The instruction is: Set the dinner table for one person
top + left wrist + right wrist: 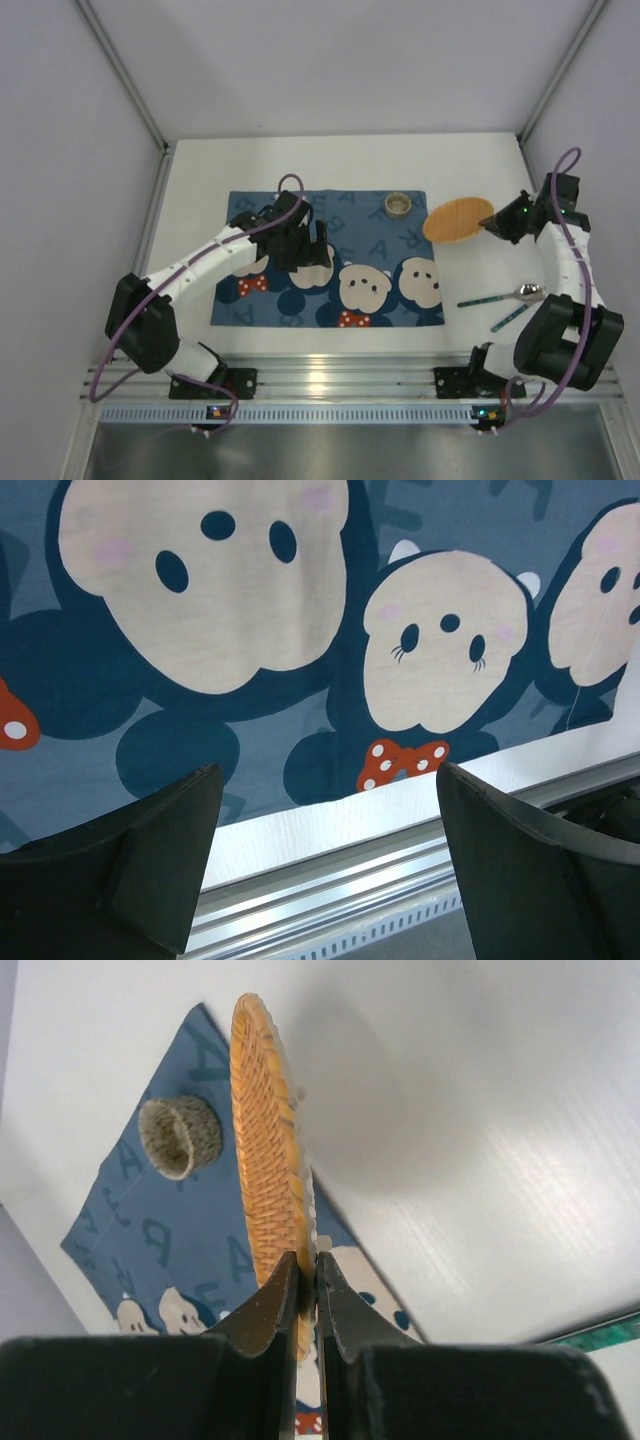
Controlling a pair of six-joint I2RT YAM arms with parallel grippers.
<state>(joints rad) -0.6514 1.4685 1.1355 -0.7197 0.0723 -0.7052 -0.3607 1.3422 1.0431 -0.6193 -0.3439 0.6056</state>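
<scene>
A round woven wicker plate [458, 220] hangs just above the white dinner table [330, 165], past the right edge of the blue bear-print placemat [360, 215]. My right gripper [492, 225] is shut on its rim. In the right wrist view the plate [265, 1140] stands on edge, pinched between the fingers of that gripper [310, 1265]. My left gripper [312, 250] hovers open over the middle of the placemat [330, 610], and the left wrist view shows nothing between its fingers [325, 775].
A small woven cup [399, 205] stands near the placemat's far edge, left of the plate. A spoon [505, 296] and a second green-handled utensil [510, 320] lie on the table at the right. The ribbed aluminium rail [330, 385] runs along the near edge.
</scene>
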